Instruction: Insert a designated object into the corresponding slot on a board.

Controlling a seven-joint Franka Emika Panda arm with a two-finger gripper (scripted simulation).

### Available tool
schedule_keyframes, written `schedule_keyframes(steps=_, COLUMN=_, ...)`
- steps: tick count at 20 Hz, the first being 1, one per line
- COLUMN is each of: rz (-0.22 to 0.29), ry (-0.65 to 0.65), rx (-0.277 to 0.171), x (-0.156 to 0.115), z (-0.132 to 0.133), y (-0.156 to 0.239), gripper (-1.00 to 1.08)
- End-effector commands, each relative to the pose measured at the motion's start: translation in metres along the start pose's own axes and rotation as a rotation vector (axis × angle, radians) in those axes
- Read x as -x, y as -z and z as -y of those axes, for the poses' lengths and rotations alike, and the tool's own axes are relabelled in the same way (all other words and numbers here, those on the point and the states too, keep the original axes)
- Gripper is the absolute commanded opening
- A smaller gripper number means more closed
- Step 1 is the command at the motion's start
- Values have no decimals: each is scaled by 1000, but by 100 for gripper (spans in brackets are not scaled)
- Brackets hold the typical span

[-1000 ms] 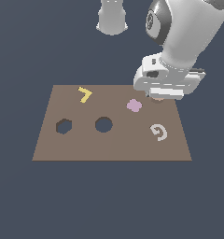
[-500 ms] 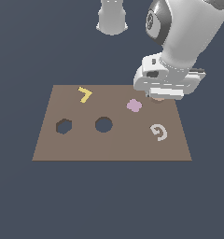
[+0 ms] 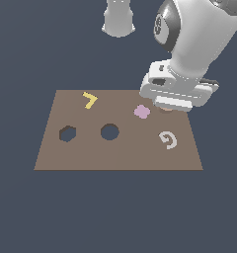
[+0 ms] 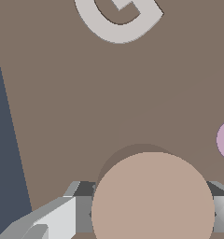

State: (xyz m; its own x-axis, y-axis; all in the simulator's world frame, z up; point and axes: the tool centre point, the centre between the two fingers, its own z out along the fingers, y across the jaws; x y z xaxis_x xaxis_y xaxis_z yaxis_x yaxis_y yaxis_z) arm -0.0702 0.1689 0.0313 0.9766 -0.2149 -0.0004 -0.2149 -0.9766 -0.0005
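Two fingers (image 4: 83,212), one tan disc (image 4: 152,196), and they are right on it: in the wrist view the gripper (image 4: 149,212) has a finger hard against each side of the disc, so by the look of it the gripper is pinching the piece rather than standing spread around it. What has changed over the last second? Very little. The arm has shifted slightly, low over the far corner of the brown board (image 3: 120,155), and every loose piece is where it lay. I read that shift as the arm starting to move off with the gripped disc. A thin dark crescent shows on the board beside the disc, but I cannot tell whether the disc has cleared the surface. The pink flower piece (image 3: 142,111) sits just beside the gripper, apart from the disc. The pale spiral (image 3: 168,140) lies near the gripper on the board's nearer side. The target, the dark round hole (image 3: 109,132), lies well away from the gripper, beyond the pink piece, open and empty. Farther off again is the hexagonal hole (image 3: 67,133), the one to avoid. The yellow angle piece (image 3: 90,100) is well clear. So the carry must pass over or around that pink piece, and the disc looks about as wide as the hole, so centring will matter.
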Motion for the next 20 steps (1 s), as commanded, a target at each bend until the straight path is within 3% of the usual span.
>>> schedule_keyframes(steps=1, rz=-1, ry=-58, rx=0, x=-10, z=-2, y=1, gripper=-100)
schedule_keyframes(steps=10, rz=0, ry=-390, rx=-1, x=-63, z=-23, y=3, gripper=-100)
schedule_keyframes(steps=20, rz=0, ry=-869, rx=-2, x=-120, z=-83, y=7, gripper=-100)
